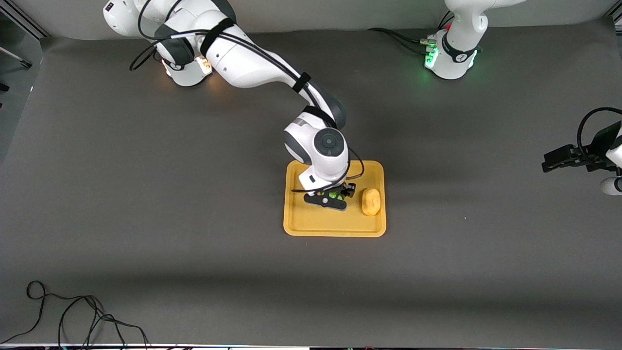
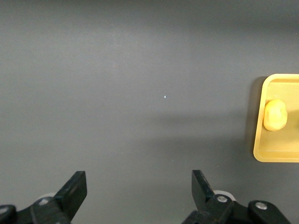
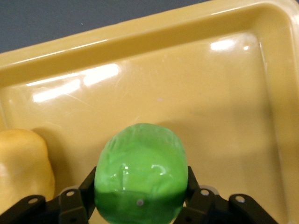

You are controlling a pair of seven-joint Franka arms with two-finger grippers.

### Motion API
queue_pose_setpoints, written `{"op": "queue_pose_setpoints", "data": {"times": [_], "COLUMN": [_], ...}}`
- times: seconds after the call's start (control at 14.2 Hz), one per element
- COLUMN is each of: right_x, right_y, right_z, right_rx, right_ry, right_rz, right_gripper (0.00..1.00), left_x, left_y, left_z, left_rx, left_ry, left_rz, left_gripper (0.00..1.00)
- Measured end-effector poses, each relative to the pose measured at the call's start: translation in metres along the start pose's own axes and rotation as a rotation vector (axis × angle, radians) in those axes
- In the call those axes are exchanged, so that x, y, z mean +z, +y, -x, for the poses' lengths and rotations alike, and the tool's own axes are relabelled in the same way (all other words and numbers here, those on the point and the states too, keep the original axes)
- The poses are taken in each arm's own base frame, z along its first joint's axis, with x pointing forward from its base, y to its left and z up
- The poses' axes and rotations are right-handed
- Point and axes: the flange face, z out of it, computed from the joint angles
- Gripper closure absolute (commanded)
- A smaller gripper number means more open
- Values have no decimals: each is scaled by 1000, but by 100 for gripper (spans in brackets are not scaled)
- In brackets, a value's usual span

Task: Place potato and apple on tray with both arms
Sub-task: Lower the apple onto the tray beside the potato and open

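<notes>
The yellow-orange tray (image 1: 311, 226) lies in the middle of the table. On it, toward the left arm's end, rests the oval potato (image 1: 371, 201), which the left wrist view also catches as the potato (image 2: 274, 115) on the tray (image 2: 259, 140). My right gripper (image 1: 333, 196) hangs low over the tray, shut on the green apple (image 3: 141, 173), with the tray floor (image 3: 219, 116) and the potato (image 3: 23, 163) right beside it. My left gripper (image 2: 139, 196) waits over bare table toward the left arm's end, open and holding nothing.
A black cable (image 1: 73, 316) loops on the table near the front camera at the right arm's end. The dark grey table mat (image 1: 146, 194) surrounds the tray on all sides.
</notes>
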Motion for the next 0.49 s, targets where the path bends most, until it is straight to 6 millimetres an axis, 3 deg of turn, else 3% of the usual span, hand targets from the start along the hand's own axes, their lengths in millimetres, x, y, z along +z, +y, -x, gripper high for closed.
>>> {"op": "queue_pose_setpoints", "data": {"times": [0.14,0.35,0.49], "right_x": [8,4,-11], "right_y": [0,-2,-5], "right_z": [0,-2,-5], "right_rx": [-2,0,1], "right_ry": [4,10,20], "right_rz": [-4,-13,-27], "right_gripper": [0,0,0], "left_x": [0,0,0], "left_y": [0,0,0], "left_z": [0,0,0], "left_rx": [0,1,1], "left_ry": [0,0,0], "left_rz": [0,0,0], "left_gripper": [0,0,0]}}
